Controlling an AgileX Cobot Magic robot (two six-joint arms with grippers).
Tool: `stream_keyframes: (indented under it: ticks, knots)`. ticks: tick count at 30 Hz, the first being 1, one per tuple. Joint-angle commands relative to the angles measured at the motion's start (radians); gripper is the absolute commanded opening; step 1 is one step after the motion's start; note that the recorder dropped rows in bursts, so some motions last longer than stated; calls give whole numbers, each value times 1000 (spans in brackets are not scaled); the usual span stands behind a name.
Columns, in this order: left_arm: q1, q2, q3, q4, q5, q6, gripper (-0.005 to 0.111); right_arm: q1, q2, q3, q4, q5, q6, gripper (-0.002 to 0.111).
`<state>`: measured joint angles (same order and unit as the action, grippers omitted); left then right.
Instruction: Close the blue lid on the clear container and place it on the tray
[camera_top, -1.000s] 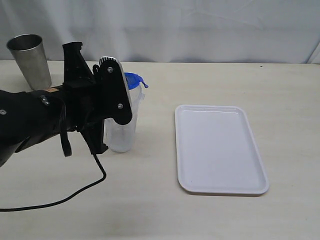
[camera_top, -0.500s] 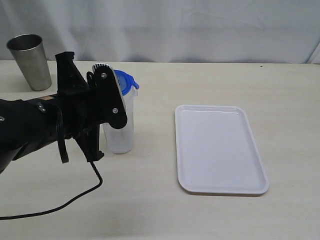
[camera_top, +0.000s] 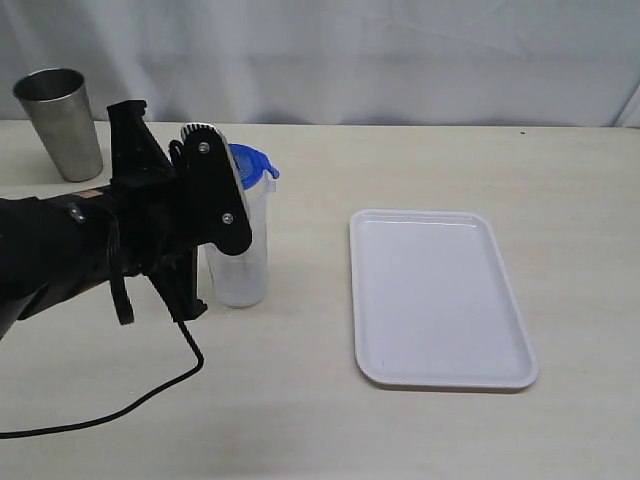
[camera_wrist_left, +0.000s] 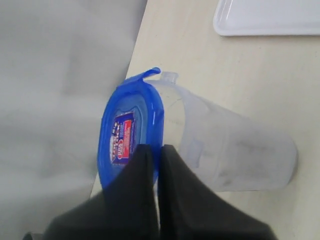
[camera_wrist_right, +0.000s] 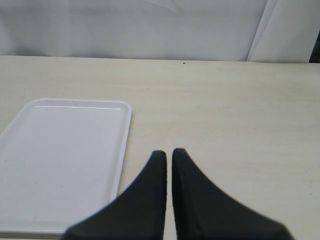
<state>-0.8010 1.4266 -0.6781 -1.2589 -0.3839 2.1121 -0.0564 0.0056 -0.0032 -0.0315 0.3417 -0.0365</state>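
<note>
The clear container (camera_top: 240, 262) stands upright on the table, left of the tray (camera_top: 440, 300). The blue lid (camera_top: 252, 160) sits on its mouth, one flap sticking out to the right. In the left wrist view my left gripper (camera_wrist_left: 156, 148) is shut, its two fingers pinching the rim of the blue lid (camera_wrist_left: 127, 127) above the clear container (camera_wrist_left: 235, 155). In the exterior view my left gripper (camera_top: 215, 190) covers the container's left side. My right gripper (camera_wrist_right: 168, 151) is shut on nothing, hovering over bare table beside the tray (camera_wrist_right: 60, 160).
A grey steel cup (camera_top: 60, 120) stands at the far left back. A black cable (camera_top: 150, 398) trails from the left arm over the table in front. A white curtain closes the back edge.
The left gripper moved a little to the left, and the lid and container top shifted left with it. In the last half second almost nothing moved.
</note>
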Motion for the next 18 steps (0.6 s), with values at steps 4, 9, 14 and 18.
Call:
stream_keyframes:
  ticks: [4,9,14,18]
  knots:
    - [-1,-49,6,-5,-12,31,0,1,-6,3,1,0,0,4]
    - [-1,-47,6,0,10,31,0,1,-6,3,1,0,0,4]
    - [-1,-47,6,-6,12,31,0,1,-6,3,1,0,0,4]
    - [-1,-47,6,-6,15,31,0,1,-6,3,1,0,0,4]
